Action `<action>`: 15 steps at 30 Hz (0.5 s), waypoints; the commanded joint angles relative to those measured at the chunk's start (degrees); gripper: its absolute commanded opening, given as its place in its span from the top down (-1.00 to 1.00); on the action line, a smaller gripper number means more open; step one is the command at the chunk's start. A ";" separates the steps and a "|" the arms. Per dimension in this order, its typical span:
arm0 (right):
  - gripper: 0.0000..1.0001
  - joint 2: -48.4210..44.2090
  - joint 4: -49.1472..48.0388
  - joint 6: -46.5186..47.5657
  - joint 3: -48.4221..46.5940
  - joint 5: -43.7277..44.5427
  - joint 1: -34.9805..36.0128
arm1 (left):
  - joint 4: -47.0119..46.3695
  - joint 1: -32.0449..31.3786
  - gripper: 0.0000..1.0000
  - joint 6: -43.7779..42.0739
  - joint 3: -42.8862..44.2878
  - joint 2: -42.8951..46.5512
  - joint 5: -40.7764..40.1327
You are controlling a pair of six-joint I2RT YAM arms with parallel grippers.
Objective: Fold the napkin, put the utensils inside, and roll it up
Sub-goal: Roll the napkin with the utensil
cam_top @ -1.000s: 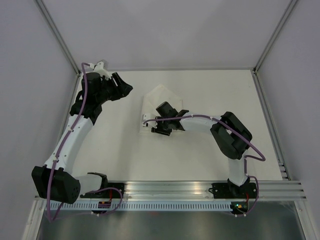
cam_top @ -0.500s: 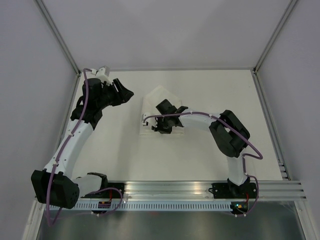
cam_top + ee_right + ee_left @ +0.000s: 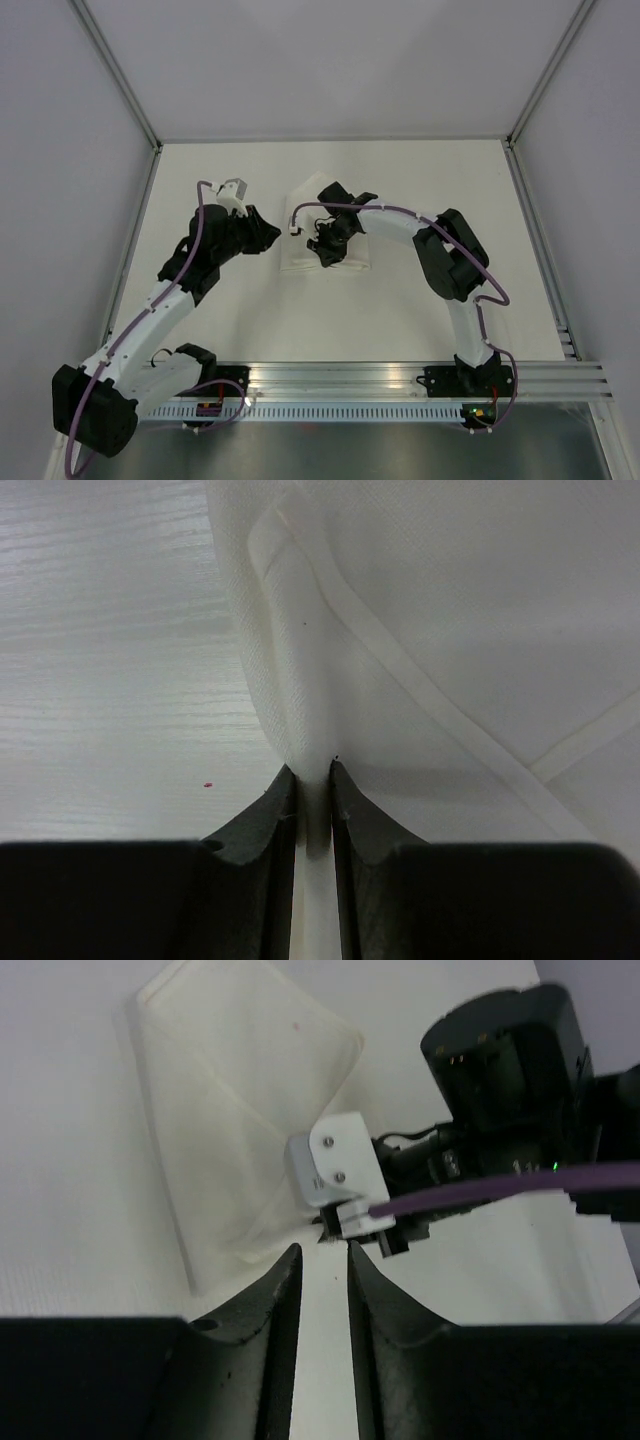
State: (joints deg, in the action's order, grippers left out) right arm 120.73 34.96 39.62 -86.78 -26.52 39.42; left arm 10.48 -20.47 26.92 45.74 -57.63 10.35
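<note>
White napkin (image 3: 450,630) lies folded at the middle of the table (image 3: 450,190), with a raised crease clamped in the right gripper (image 3: 315,778). The left gripper (image 3: 320,1260) hovers just beside its edge, jaws narrowly apart and empty. Folding seems to be the step in hand. No utensils show; they are possibly hidden. The next move calls for laying the crease over squarely without dragging the sheet.
</note>
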 commanded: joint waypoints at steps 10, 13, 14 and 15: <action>0.81 10.66 17.60 1.34 -7.60 -4.68 -3.73 | -12.32 -15.46 0.49 -9.50 -11.02 0.16 -14.96; 0.81 11.46 18.39 1.60 -8.49 -4.85 -4.35 | -13.20 -21.18 0.27 -13.99 -10.23 -4.22 -20.52; 0.81 11.72 19.00 1.87 -8.66 -4.94 -4.44 | -13.90 -23.71 0.24 -15.13 -9.88 -5.55 -22.20; 0.81 12.07 19.09 1.96 -8.93 -4.94 -4.61 | -14.52 -24.96 0.21 -17.58 -9.27 -7.05 -24.04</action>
State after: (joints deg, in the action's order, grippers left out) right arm 127.61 46.59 39.42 -96.99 -35.18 35.68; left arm 0.69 -41.93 17.76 34.87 -61.39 -5.08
